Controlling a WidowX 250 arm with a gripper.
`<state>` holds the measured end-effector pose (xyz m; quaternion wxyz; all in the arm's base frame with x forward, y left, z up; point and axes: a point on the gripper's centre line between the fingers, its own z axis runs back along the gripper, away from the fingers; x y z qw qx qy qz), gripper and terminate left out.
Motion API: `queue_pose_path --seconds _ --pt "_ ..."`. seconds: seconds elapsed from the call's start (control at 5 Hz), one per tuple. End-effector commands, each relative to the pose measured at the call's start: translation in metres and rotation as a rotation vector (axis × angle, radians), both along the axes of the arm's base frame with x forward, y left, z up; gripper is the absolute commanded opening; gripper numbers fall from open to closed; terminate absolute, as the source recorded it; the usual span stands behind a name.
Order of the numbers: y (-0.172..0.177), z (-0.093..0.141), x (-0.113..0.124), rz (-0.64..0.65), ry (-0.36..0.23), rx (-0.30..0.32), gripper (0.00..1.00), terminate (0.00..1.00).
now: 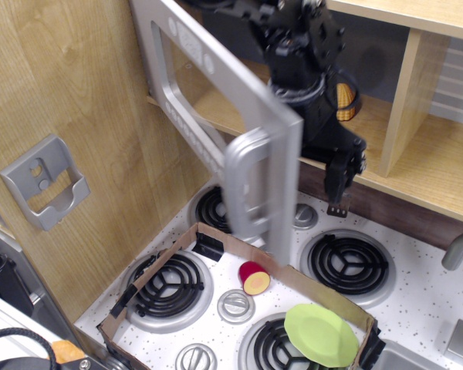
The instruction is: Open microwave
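Microwave (216, 116) door hangs swung well out over the counter (440, 301), end effector (341, 181) behind its free edge, presumably pushing it; can't tell whether fingers are spread or closed.

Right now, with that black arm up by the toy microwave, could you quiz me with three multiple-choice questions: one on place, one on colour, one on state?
1. Where is the green plate?
A. In the cardboard tray on the stove
B. On the wooden shelf
C. Inside the microwave

2. What colour is the microwave door's handle?
A. Red
B. Grey
C. Green

3. How does the door stand?
A. Shut flush
B. Swung well open
C. Taken off

Answers: 1 A, it lies at the tray's right end. 2 B, it matches the silver-grey door. 3 B, the door juts out over the burners, with the gripper behind it.
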<state>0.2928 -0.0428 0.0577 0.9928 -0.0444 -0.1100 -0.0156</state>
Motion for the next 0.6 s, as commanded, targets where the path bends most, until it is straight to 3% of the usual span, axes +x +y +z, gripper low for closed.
queue_pose_path --seconds 0.0,0.2,0.4 --pt "0.028 0.019 -0.013 0.021 -0.023 0.028 1.00 0.00" --pt "0.033 0.025 -0.014 0.000 -0.035 0.088 1.00 0.00" --pt "0.042 0.026 -0.012 0.007 0.001 0.078 1.00 1.00"
